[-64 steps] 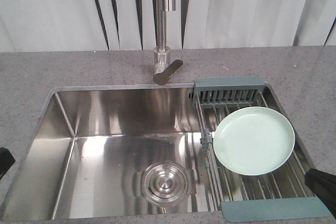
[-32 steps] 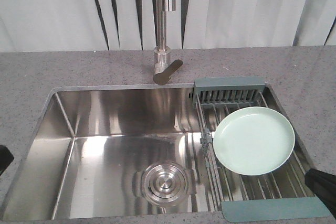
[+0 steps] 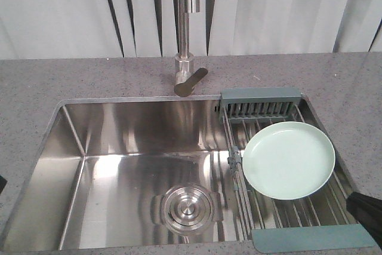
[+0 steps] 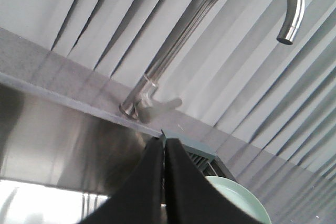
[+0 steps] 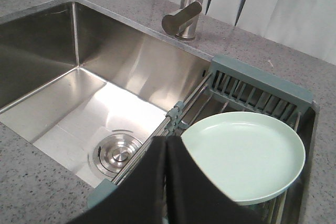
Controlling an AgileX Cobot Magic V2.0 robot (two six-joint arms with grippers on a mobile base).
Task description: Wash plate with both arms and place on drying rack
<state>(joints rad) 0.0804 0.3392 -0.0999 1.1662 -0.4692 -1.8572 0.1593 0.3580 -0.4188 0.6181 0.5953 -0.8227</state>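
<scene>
The pale mint-green plate lies flat on the rods of the drying rack, which spans the right end of the sink. In the right wrist view my right gripper is shut with nothing in it. Its tips hover just past the near-right rim of the plate, over the rack's right side. My left gripper is also shut and empty, low at the sink's left side and pointing toward the rack and the plate. From the front, only a black piece of the right arm shows, at the lower right corner.
A tall curved steel faucet with a side lever stands behind the steel sink. A round steel drain sits in the basin floor. Grey speckled countertop surrounds the sink, with a white pleated curtain behind.
The left arm has slid back almost out of the front view at the lower left edge. The right arm stayed still. The plate has not moved.
</scene>
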